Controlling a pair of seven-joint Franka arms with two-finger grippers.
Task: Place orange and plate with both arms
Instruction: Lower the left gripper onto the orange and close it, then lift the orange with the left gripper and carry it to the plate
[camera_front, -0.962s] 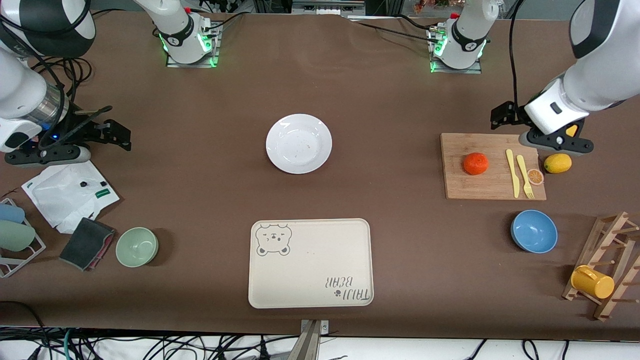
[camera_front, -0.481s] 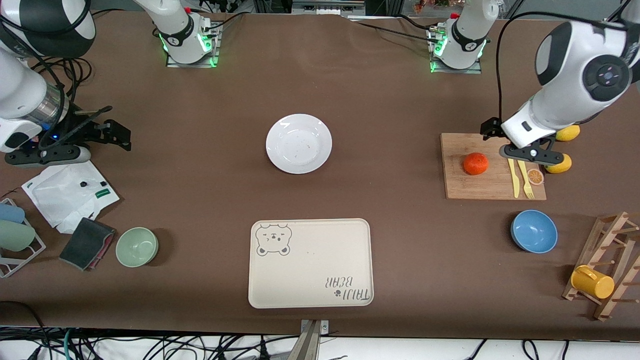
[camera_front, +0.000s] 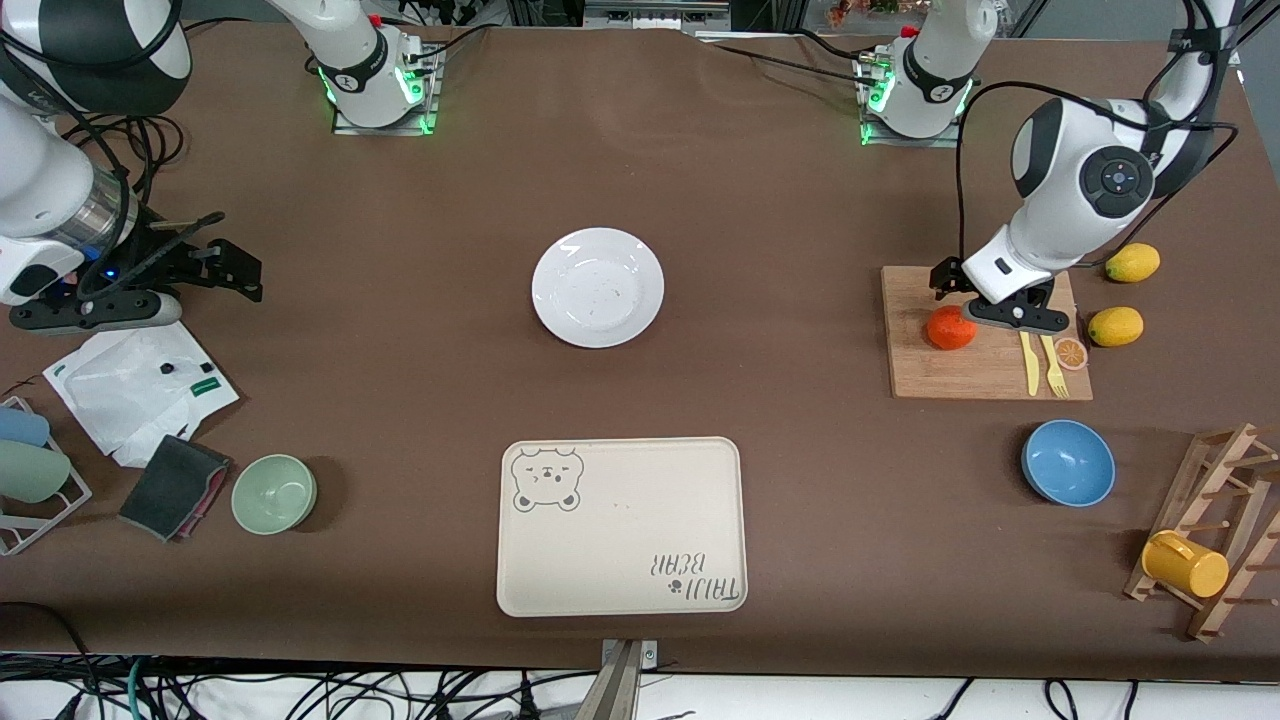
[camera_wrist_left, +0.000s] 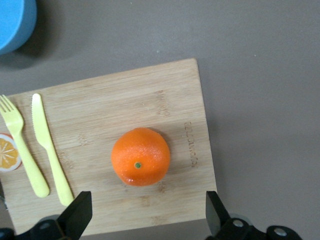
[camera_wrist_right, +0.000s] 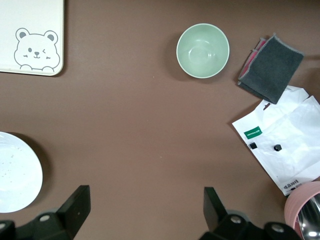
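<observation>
one left tool (camera_front: 985, 305) now over orange (camera_front: 950, 328)

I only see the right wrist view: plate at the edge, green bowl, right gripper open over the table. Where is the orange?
Observer: The orange sits on a wooden board toward the left arm's end of the table.
Operator: Has the left gripper got it?
Observer: No. The left gripper hangs open over the board by the orange, holding nothing.
Operator: Anything else on that board?
Observer: A yellow knife, a fork and an orange slice lie beside the orange, apart from it.
</observation>
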